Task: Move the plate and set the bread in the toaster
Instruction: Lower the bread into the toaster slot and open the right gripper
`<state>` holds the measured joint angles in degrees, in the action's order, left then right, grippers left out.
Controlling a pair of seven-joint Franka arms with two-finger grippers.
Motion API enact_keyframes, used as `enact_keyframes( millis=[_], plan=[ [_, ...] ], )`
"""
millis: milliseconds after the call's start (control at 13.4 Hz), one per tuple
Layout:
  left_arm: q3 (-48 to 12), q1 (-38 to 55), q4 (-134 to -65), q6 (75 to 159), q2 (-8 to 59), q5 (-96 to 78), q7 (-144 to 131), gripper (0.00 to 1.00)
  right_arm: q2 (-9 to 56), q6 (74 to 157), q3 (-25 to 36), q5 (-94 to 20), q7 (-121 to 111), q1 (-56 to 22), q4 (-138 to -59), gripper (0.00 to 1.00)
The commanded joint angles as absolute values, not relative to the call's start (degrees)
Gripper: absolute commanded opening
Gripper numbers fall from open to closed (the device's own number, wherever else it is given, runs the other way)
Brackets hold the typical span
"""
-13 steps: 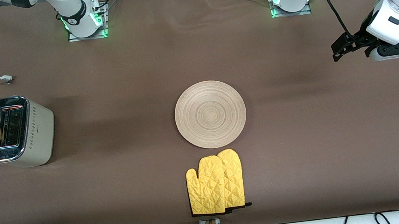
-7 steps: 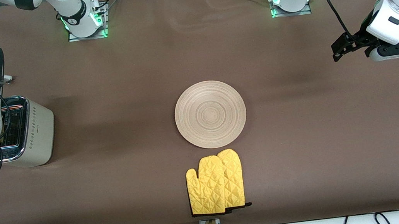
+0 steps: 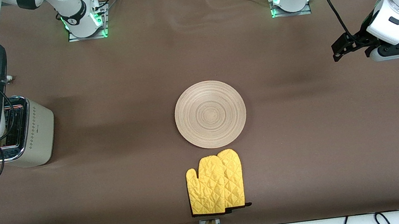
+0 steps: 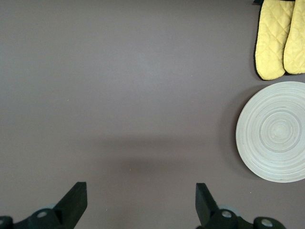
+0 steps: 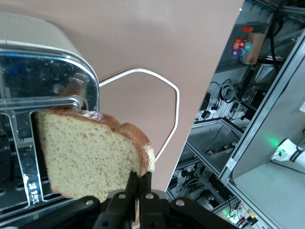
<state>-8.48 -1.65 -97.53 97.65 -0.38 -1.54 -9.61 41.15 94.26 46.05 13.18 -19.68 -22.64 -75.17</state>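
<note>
At the counter's (image 3: pixel 121 169) middle lies the plate (image 3: pixel 210 114), a round flat disc of pale wood with ring grain, bare on top. Just at its six o'clock, nearer the front camera, a pair of quilted yellow oven mitts (image 3: pixel 215 183) with dark trim overlap each other. Toward the right arm's end stands the toaster (image 3: pixel 32 132), cream-bodied and rounded, its side dotted with small diamonds, its chrome top mirror-bright. A white cord (image 5: pixel 162 90) loops over the brown counter beside it.

The right gripper (image 5: pixel 139 188) hangs over the toaster's chrome top, its fingers pinched tight on the bread's crust; the bread (image 5: pixel 90 155), a speckled wholemeal slice with a darker rounded crust, sits tilted over a slot, and whether it has entered cannot be told. The left gripper (image 4: pixel 140 198) waits above bare counter at the left arm's end, fingers spread wide, holding nothing.

Against a second ago, the right arm has drifted across the toaster, now covering the slice in the front view; plate, mitts and left arm are unmoved.
</note>
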Motion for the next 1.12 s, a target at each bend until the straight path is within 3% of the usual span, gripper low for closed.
enact_keyframes(
  millis=[0, 1045],
  plan=[
    [-8.7, -2.3, -96.0, 96.5, 0.2, -3.1, -9.2, 1.0, 41.1, 92.3, 46.3, 14.2, -16.5, -23.3, -74.5, 0.0],
    [-8.6, -2.4, -96.0, 96.1, 0.2, -3.1, -9.2, 1.0, 41.4, 87.3, 45.7, 12.2, -5.7, -26.0, -76.7, 0.0]
  ],
)
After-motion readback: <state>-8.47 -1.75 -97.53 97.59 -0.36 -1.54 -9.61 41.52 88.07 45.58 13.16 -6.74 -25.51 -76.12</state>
